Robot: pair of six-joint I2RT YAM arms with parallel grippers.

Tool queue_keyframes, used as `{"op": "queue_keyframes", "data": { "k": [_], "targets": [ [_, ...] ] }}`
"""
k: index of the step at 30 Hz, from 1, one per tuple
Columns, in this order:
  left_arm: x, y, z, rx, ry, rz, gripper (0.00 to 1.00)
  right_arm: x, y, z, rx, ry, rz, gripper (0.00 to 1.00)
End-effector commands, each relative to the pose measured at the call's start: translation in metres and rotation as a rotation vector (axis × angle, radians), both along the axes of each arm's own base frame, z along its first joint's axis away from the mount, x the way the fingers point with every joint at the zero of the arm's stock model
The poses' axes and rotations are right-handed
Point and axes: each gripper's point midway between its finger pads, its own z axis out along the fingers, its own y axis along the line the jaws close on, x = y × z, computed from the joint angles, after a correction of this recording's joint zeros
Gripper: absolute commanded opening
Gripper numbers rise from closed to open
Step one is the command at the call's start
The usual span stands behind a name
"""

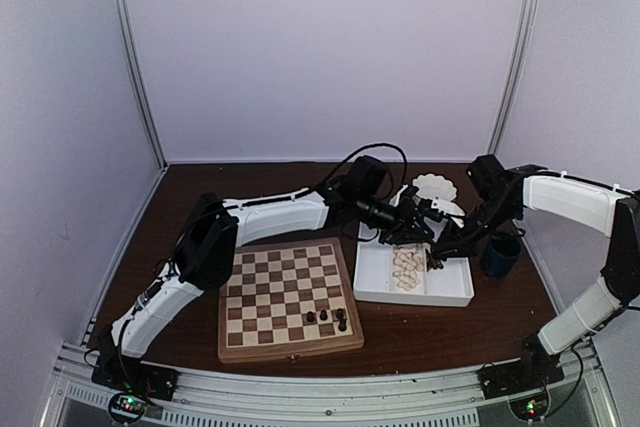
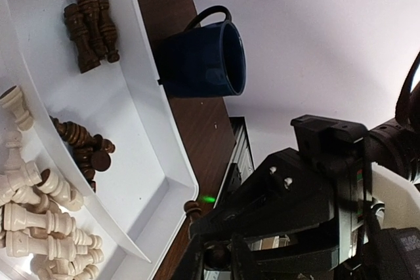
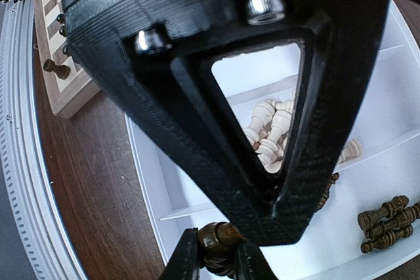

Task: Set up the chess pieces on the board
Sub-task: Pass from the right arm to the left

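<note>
The board (image 1: 290, 297) lies front left with four dark chess pieces (image 1: 324, 316) on its near right squares. Both grippers meet above the white tray (image 1: 452, 292). My right gripper (image 1: 438, 257) (image 3: 218, 260) is shut on a dark brown piece (image 3: 220, 244). My left gripper (image 1: 420, 235) (image 2: 216, 261) faces it, and its fingers stand close around a dark round part (image 2: 214, 254), seemingly the same piece. A dark knob (image 2: 191, 209) sticks out beside it. The tray holds cream pieces (image 1: 405, 267) (image 2: 33, 221) (image 3: 269, 129) and dark pieces (image 2: 88, 24) (image 3: 387, 221).
A dark blue mug (image 1: 500, 252) (image 2: 203, 60) stands right of the tray. A white scalloped dish (image 1: 435, 187) sits behind it. The board's corner (image 3: 56, 63) shows in the right wrist view. White walls enclose the table.
</note>
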Motion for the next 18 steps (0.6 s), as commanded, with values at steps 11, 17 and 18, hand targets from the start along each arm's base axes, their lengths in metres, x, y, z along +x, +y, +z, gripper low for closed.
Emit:
{"op": "queue_keyframes", "data": {
  "k": [11,17,18],
  "targets": [
    [0.024,0.027,0.052,-0.088,-0.14,0.066,0.0,-0.006,-0.018,-0.001,0.002,0.039,-0.053,0.14],
    [0.034,0.064,0.068,-0.067,-0.196,0.111,0.0,-0.007,-0.03,-0.007,0.006,0.068,-0.087,0.13],
    [0.035,0.069,0.068,-0.06,-0.203,0.117,0.0,-0.007,-0.031,-0.008,0.005,0.071,-0.088,0.13]
  ]
}}
